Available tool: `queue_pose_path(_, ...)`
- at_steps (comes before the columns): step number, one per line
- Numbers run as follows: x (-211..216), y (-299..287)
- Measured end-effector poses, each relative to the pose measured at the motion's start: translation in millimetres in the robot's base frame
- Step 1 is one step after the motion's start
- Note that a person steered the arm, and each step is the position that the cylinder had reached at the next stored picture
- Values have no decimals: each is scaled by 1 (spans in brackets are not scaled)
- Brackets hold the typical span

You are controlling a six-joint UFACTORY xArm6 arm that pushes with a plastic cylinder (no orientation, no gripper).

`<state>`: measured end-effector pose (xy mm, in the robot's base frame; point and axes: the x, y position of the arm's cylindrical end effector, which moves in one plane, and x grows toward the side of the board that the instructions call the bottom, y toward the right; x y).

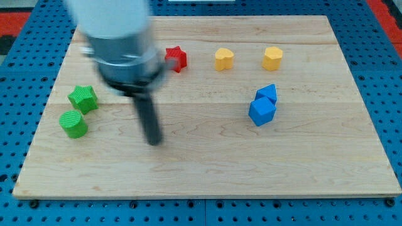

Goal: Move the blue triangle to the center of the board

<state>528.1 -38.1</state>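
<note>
The blue triangle [267, 93] lies right of the board's middle, touching the blue cube [262, 112] just below it. My tip [152, 141] is left of the board's middle, far to the left of both blue blocks and touching no block. The arm's body is blurred above it at the view's upper left.
A red star [176, 58] and two yellow blocks [224, 59] [272, 58] lie along the top. A green star [83, 98] and a green cylinder [73, 123] lie at the left. The wooden board [207, 169] sits on a blue pegboard.
</note>
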Motion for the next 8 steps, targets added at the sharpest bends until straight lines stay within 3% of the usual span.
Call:
queue_pose_path(1, -10, 120)
queue_pose_path(2, -39, 201)
queue_pose_path(4, -92, 171)
queue_pose_path(6, -106, 121)
queue_pose_path(8, -126, 121)
